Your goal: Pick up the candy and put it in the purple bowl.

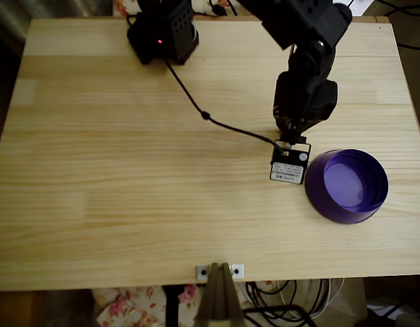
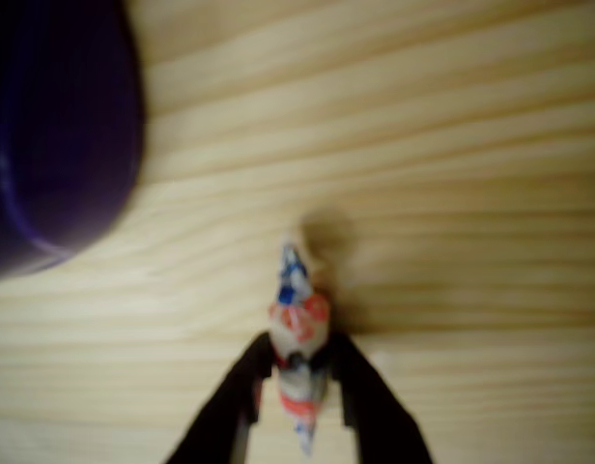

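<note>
In the wrist view my gripper (image 2: pixel 299 353) is shut on the candy (image 2: pixel 296 314), a small white sweet with red and blue marks and twisted ends. Its two black fingers (image 2: pixel 244 387) pinch the candy's middle over the wooden table. A dark shadow lies on the wood just past the candy's tip. The purple bowl (image 2: pixel 56 135) fills the upper left of that view, a short way from the candy. In the overhead view the purple bowl (image 1: pixel 329 204) stands at the right of the table, and the arm's camera block (image 1: pixel 290 167) hangs just left of its rim, hiding the fingers and the candy.
The black arm (image 1: pixel 305 88) reaches in from the back right. A black box (image 1: pixel 162 34) sits at the back, and its cable (image 1: pixel 210 117) runs across the table (image 1: pixel 128 204) to the wrist. A metal clamp (image 1: pixel 220 272) sits on the front edge.
</note>
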Controlling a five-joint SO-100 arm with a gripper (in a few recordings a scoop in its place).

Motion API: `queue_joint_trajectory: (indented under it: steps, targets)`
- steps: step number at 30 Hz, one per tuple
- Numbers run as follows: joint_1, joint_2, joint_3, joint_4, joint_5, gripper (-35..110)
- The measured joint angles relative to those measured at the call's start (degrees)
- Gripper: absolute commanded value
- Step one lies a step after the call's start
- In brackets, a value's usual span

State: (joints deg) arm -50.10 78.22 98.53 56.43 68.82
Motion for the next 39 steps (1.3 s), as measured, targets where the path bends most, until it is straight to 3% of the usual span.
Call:
queue_joint_trajectory:
  steps: [10, 21, 28, 39]
  targets:
    - [-0.53, 8.44, 0.53, 0.26, -3.08, 0]
    - [-0.35, 8.88, -1.67, -12.74, -15.91, 0]
    - [2.64, 3.34, -11.51, -15.38, -24.87, 0]
    - [5.89, -1.93, -13.36, -26.63, -29.18, 0]
